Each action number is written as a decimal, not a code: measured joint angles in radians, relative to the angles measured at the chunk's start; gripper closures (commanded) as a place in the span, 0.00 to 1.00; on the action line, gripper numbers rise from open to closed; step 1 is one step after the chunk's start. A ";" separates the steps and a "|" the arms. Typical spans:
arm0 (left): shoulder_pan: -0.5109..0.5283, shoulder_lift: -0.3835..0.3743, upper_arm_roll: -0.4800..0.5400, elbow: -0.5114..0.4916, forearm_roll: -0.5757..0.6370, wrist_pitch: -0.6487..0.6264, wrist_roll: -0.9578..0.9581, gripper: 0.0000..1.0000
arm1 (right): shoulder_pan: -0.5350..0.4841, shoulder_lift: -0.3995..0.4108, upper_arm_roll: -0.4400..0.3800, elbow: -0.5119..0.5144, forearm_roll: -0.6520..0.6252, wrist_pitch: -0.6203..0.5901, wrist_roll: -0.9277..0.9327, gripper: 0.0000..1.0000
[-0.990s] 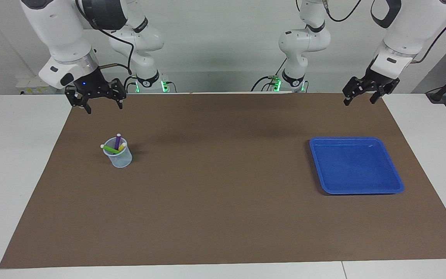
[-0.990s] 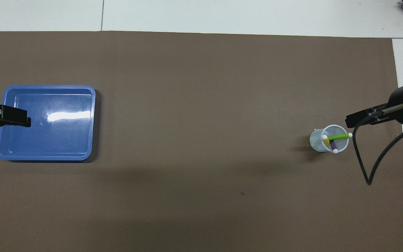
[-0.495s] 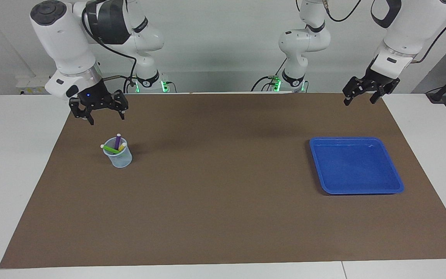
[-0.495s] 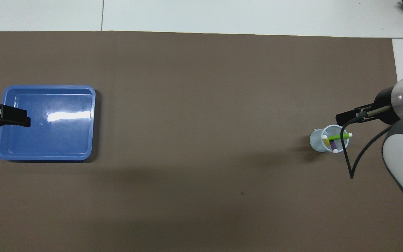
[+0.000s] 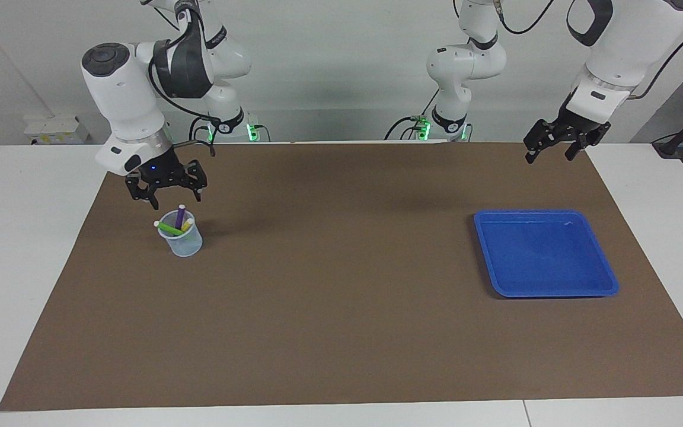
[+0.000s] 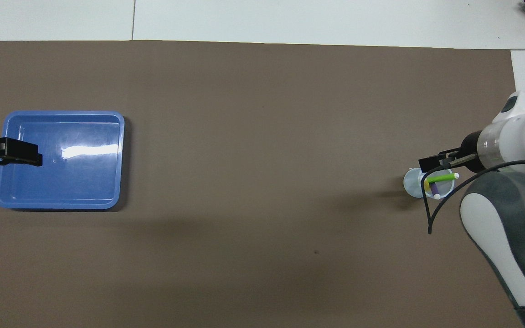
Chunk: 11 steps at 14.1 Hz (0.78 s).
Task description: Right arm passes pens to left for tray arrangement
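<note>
Three pens stand in a small translucent cup [image 5: 184,244] toward the right arm's end of the table: a purple pen [image 5: 180,214], a green pen [image 5: 168,227] and a yellow pen [image 5: 187,225]. My right gripper [image 5: 176,202] hangs open just over the cup, its fingertips apart and holding nothing. From overhead, the right gripper [image 6: 431,162] covers the cup's [image 6: 409,184] rim, with the green pen [image 6: 442,178] poking out. The blue tray [image 5: 546,252] lies bare toward the left arm's end. My left gripper [image 5: 549,156] waits open in the air, high above the tray.
A brown mat [image 5: 341,308] covers most of the white table [image 5: 21,249]. A black cable [image 6: 429,218] loops down from the right wrist beside the cup. In the overhead view the left gripper [image 6: 16,152] overlaps the tray's [image 6: 62,187] edge.
The right arm has swung down toward the cup, bringing its gripper from higher up to just over the pens. The left arm has stayed put.
</note>
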 measured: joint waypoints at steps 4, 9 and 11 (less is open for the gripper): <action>-0.002 -0.003 -0.007 -0.013 0.000 0.010 0.000 0.00 | 0.004 0.052 0.001 -0.054 0.000 0.040 -0.038 0.37; -0.007 -0.039 -0.015 -0.091 -0.031 0.020 -0.004 0.00 | 0.004 0.071 0.001 -0.123 0.000 0.097 -0.113 0.42; -0.028 -0.086 -0.015 -0.192 -0.038 0.071 -0.010 0.00 | 0.003 0.071 0.000 -0.139 0.000 0.108 -0.114 0.46</action>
